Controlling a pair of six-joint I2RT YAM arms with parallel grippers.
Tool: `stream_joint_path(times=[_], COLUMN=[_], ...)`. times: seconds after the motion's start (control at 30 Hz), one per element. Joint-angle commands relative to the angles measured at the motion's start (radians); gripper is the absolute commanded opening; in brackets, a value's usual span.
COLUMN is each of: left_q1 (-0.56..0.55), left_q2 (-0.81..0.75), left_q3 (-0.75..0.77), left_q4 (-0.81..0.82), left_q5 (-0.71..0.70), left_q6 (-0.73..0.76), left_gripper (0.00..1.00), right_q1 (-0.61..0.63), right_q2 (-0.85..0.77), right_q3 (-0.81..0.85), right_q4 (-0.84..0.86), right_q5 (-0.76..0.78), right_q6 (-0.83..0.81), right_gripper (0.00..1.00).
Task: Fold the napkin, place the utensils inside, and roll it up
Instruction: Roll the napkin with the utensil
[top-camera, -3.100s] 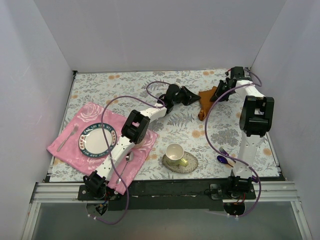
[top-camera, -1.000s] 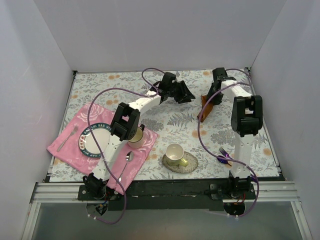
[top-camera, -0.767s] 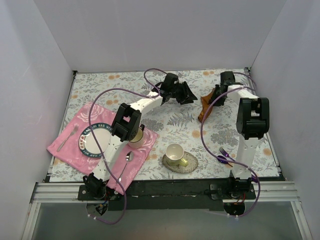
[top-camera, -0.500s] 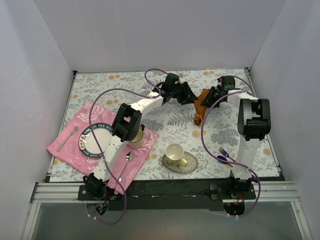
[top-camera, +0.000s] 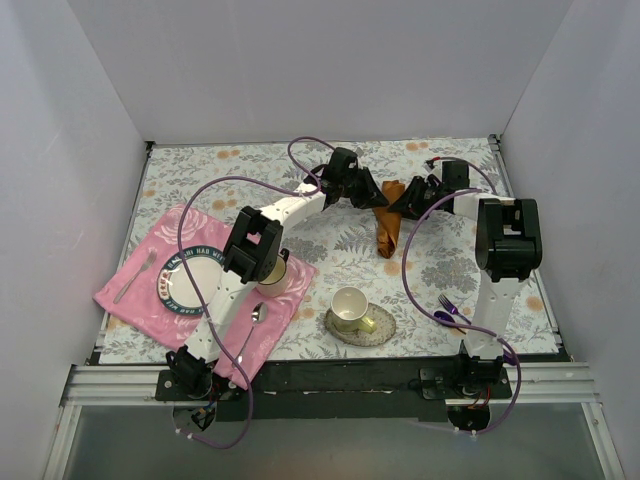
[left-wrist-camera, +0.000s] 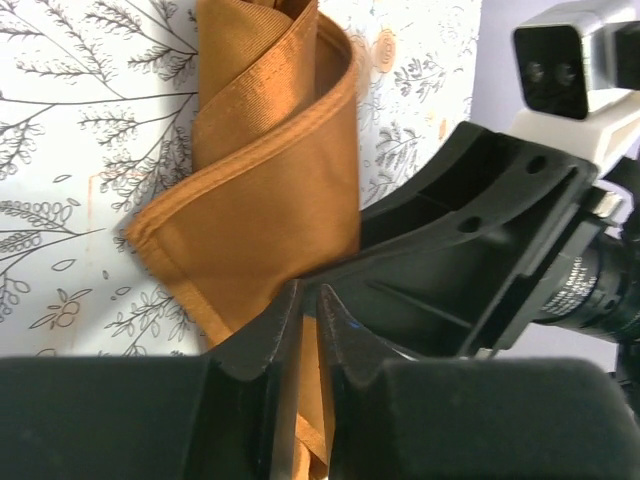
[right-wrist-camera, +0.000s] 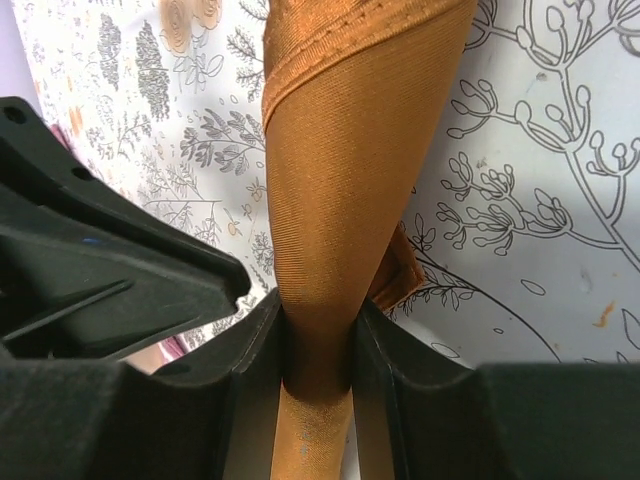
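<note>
Napkin hangs as a twisted, bunched strip over the far middle of the surface, its long axis running from where the two arms meet toward the near edge. The left fingers reach its upper end from the left, pinched almost together on a thin hemmed edge. The right fingers, just beside them on the right, clamp a little wider on a thick gathered fold. Both arms are equally near, so spreading it flat likely means drawing the two grips apart
</note>
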Motion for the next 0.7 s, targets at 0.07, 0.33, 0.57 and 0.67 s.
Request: stream_joint_path(times=[0.07,0.33,0.57,0.67], left_q1=[0.001,0.008,0.022,0.044], left_q2=[-0.035,-0.073,-0.098,-0.112], left_q3=[0.009,0.012,0.001,0.001], left_q4=[-0.035,-0.055,-0.062,-0.064], left_q5=[-0.033,-0.032,-0.023,-0.021], left_q6=[0.066,0.099,0.077,0.048], left_gripper=[0.08,0.19,0.23,0.23], right_q1=[-0.021,0.001,0.033,0.039], right_q2=[-0.013,-0.002,-0.023,-0.028], right_q3=[0.028,0.14,0.187,0.141], right_q4=[-0.026,-0.167,-0.289,-0.27], right_q5=[-0.043,-0.03,-0.017,-0.021], right_q6=[-0.059,-0.118,-0.153,-0.142], right_gripper=[0.41,0.56,0.58,0.58])
